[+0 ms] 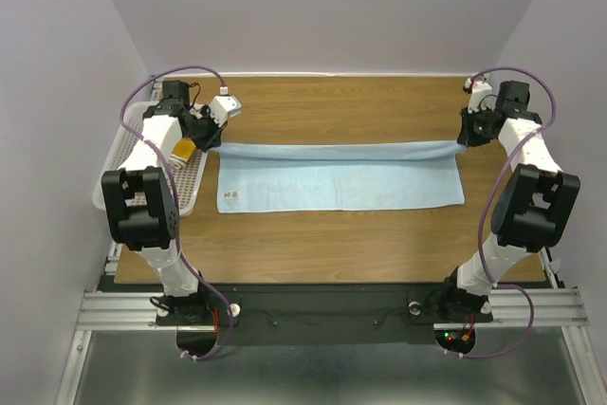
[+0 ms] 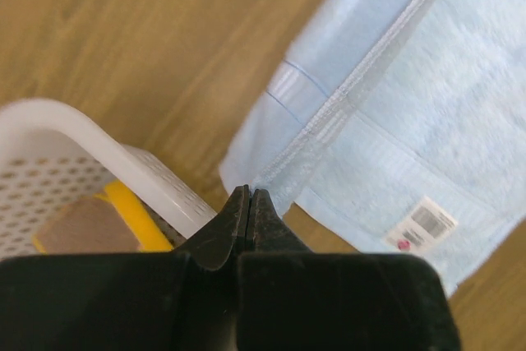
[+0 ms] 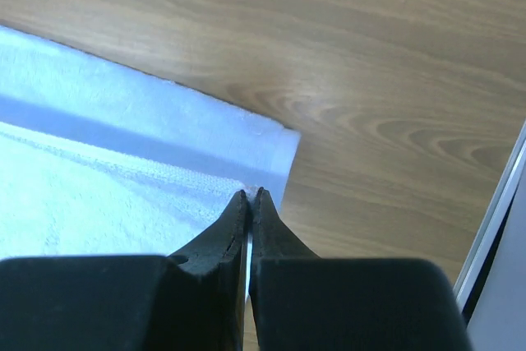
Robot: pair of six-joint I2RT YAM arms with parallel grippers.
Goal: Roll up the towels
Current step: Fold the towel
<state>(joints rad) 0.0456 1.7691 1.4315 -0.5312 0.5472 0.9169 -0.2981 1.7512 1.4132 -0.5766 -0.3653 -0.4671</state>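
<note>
Left pincer [image 2: 249, 195] and right pincer [image 3: 250, 196] clench the folded hem of the fluffy blue towel [image 1: 341, 187].

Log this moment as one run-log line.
blue towel: spread, far edge doubled over | left pincer: shut on its far-left corner | right pincer: shut on its far-right corner | yellow towel: in basket

Three cameras: one overhead, two on the wrists
The top camera looks down from behind the arm bases [image 1: 194, 308] on the whole table [image 1: 322, 244]. The left wrist camera peers closely past the left gripper [image 2: 249, 196] at the 9 o'clock end of the blue towel [image 2: 411, 104] and the basket [image 2: 74, 125] rim; the right, past the right gripper [image 3: 249, 196], at its 3 o'clock end. All share that towel.
</note>
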